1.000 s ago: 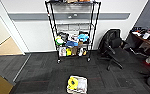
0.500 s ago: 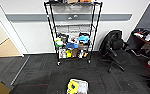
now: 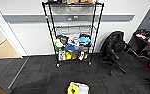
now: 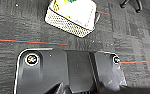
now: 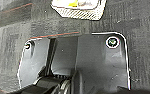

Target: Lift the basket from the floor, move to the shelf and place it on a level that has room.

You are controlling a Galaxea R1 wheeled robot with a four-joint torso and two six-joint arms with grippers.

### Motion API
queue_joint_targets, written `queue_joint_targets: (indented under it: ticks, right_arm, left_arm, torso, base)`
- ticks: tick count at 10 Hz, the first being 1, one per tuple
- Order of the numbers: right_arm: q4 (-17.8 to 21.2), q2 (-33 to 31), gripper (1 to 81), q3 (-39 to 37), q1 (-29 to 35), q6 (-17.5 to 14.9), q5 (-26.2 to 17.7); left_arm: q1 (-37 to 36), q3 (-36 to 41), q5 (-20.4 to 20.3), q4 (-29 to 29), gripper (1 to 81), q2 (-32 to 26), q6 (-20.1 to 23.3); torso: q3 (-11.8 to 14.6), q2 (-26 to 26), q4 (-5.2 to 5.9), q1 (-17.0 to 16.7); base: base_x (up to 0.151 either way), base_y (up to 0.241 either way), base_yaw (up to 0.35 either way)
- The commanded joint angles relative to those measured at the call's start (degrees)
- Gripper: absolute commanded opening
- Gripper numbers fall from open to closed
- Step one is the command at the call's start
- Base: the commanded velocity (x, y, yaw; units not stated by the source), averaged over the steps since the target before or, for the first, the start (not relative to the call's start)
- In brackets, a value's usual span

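Jaws of both grippers can't be made out, w/ basket (image 3: 78, 88) sitting on grey carpet floor (image 3: 41, 75) in front of black wire shelf (image 3: 72, 35), well apart from it, office chair (image 3: 114, 48) beside shelf.

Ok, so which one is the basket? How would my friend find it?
Find the tall black wire shelf against the white wall. On the dark carpet floor in front of it sits the basket: small, cream, with dotted sides. Unlike the things on the shelf, it sits alone on the floor, with something yellow inside.
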Motion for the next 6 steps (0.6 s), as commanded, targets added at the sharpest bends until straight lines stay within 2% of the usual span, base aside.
queue_joint_targets:
  ticks: [1, 6]
  right_arm:
    - [0.6, -0.8, 81.1, 0.2, 2.4, 0.1, -2.7]
    - [0.6, -0.5, 81.1, -1.1, 2.4, 0.1, -2.8]
  left_arm:
    - [-2.2, 0.8, 2.6, 0.4, 81.1, -0.9, 0.2]
    - [-2.2, 0.6, 2.7, 0.5, 81.1, -0.7, 0.2]
  torso:
    - [0.0, 0.0, 0.0, 0.0]
    - [0.0, 0.0, 0.0, 0.0]
  base:
    - [0.141, 0.0, 0.0]
    - [0.128, 0.0, 0.0]
